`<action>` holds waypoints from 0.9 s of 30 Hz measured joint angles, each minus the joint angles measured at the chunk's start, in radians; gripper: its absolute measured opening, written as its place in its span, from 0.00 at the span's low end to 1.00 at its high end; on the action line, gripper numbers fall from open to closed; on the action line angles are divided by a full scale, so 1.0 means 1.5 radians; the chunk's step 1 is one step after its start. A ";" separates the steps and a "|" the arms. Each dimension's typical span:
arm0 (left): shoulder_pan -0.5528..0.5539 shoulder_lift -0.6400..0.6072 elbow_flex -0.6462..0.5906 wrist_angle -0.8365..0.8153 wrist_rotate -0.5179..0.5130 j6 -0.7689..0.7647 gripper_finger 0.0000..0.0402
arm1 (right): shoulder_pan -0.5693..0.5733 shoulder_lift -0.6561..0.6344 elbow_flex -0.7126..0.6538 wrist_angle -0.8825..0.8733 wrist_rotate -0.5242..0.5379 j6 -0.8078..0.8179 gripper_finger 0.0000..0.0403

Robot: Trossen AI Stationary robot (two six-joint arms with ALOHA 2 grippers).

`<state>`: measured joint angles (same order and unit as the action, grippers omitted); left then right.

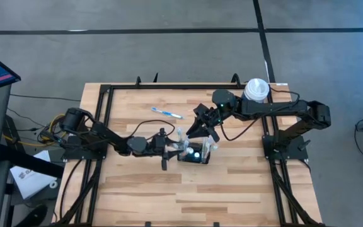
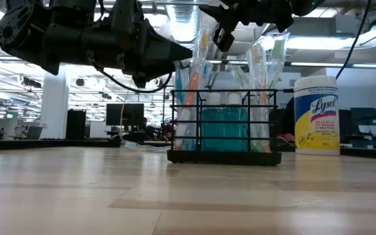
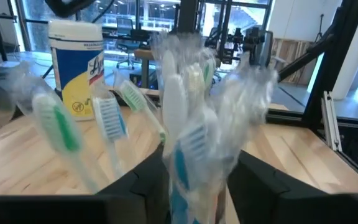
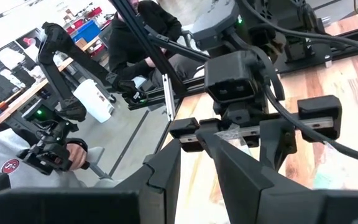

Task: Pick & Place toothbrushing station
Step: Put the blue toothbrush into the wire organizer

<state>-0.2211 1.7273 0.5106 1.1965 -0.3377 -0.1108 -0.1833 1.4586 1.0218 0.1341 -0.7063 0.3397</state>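
The toothbrushing station (image 1: 195, 155), a black wire holder (image 2: 224, 155), stands on the wooden table with several plastic-wrapped toothbrushes (image 2: 194, 85) upright in it. My left gripper (image 1: 180, 149) reaches in level from the table's left. It is open, its fingers on either side of the head end of one blue-and-white wrapped toothbrush (image 3: 191, 149). My right gripper (image 1: 200, 126) hangs open above the station's far side with nothing between its fingers (image 4: 194, 167). A loose blue toothbrush (image 1: 166, 113) lies flat on the table, farther back. My left gripper has one finger (image 3: 135, 193) on each side of the wrapped toothbrush's upper part (image 3: 194, 168). I cannot tell whether they touch the wrapper. The fingers come level from the table's left, across the toothbrush, which stands upright in the station.
A white-and-yellow wipes canister (image 1: 256, 89) stands at the table's far right corner (image 2: 316, 114). A black frame (image 1: 106, 94) rims the table. Bare wood lies toward the near edge (image 1: 188, 195). People (image 4: 8, 165) sit beyond the table.
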 joint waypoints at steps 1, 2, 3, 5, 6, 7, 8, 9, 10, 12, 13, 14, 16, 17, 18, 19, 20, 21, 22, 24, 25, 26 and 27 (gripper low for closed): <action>0.000 -0.004 0.000 -0.001 -0.001 0.000 0.37 | 0.000 0.000 0.000 0.000 0.000 0.000 0.23; 0.000 -0.006 0.000 0.001 -0.002 0.000 0.38 | 0.000 0.000 0.000 0.000 0.000 0.000 0.23; 0.000 -0.011 0.000 0.000 -0.003 0.000 0.40 | 0.000 0.000 0.000 0.000 0.000 0.000 0.23; 0.000 -0.019 0.000 0.001 -0.005 0.000 0.44 | 0.000 0.000 0.000 0.000 0.000 0.000 0.23; 0.000 -0.025 0.000 -0.001 -0.005 0.000 0.45 | 0.000 0.000 0.000 0.000 0.000 0.000 0.23; 0.000 -0.031 0.000 0.000 -0.007 0.000 0.47 | 0.000 0.000 0.000 0.000 0.000 0.000 0.23; 0.000 -0.037 0.000 0.001 -0.007 0.000 0.49 | 0.000 0.000 0.000 0.000 0.000 0.000 0.23; 0.000 -0.043 0.000 0.001 -0.007 0.000 0.50 | 0.000 0.000 0.000 0.000 0.000 0.000 0.23; 0.000 -0.049 0.000 0.000 -0.007 0.000 0.51 | 0.000 0.000 0.000 0.000 0.000 0.000 0.23; 0.000 -0.063 0.000 0.000 -0.007 0.000 0.53 | 0.000 0.000 0.000 0.000 0.000 0.000 0.23; 0.000 -0.070 0.000 0.001 -0.007 0.000 0.54 | 0.000 0.000 0.000 0.000 0.000 0.000 0.23; 0.000 -0.077 0.000 0.000 -0.007 0.000 0.55 | 0.000 0.000 0.000 0.000 0.000 0.000 0.23; 0.000 -0.092 0.000 0.000 -0.007 0.000 0.56 | 0.000 0.000 0.000 0.000 0.000 0.000 0.23; 0.000 -0.100 0.000 0.000 -0.007 0.000 0.56 | 0.000 0.000 0.000 0.000 0.000 0.000 0.23; 0.000 -0.110 0.000 0.000 -0.009 0.000 0.57 | 0.000 0.000 0.000 0.000 0.000 0.000 0.23; 0.000 -0.119 0.000 0.001 -0.014 0.000 0.57 | 0.000 0.000 0.000 0.000 0.000 0.000 0.23; 0.000 -0.128 0.000 0.001 -0.020 0.000 0.56 | 0.000 0.000 0.000 0.000 0.000 -0.001 0.23; 0.000 -0.136 0.000 0.000 -0.028 0.001 0.56 | 0.000 0.000 0.000 0.000 0.000 -0.001 0.23; 0.000 -0.144 0.000 0.000 -0.037 0.001 0.56 | 0.000 0.000 0.000 0.000 0.000 -0.001 0.23; 0.000 -0.164 0.000 -0.002 -0.053 0.001 0.55 | 0.001 0.000 0.000 0.000 0.000 -0.001 0.23; 0.000 -0.175 0.000 -0.003 -0.059 0.001 0.55 | 0.001 0.000 0.000 0.000 0.000 -0.001 0.23; 0.000 -0.186 0.000 -0.006 -0.066 0.001 0.54 | 0.001 0.000 0.000 0.000 0.000 -0.001 0.23; 0.000 -0.196 0.000 -0.012 -0.069 0.003 0.54 | 0.001 0.000 0.000 0.000 0.000 -0.001 0.23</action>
<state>-0.2211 1.4326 0.5106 1.1789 -0.4410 -0.1068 -0.1825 1.4586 1.0218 0.1345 -0.7063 0.3378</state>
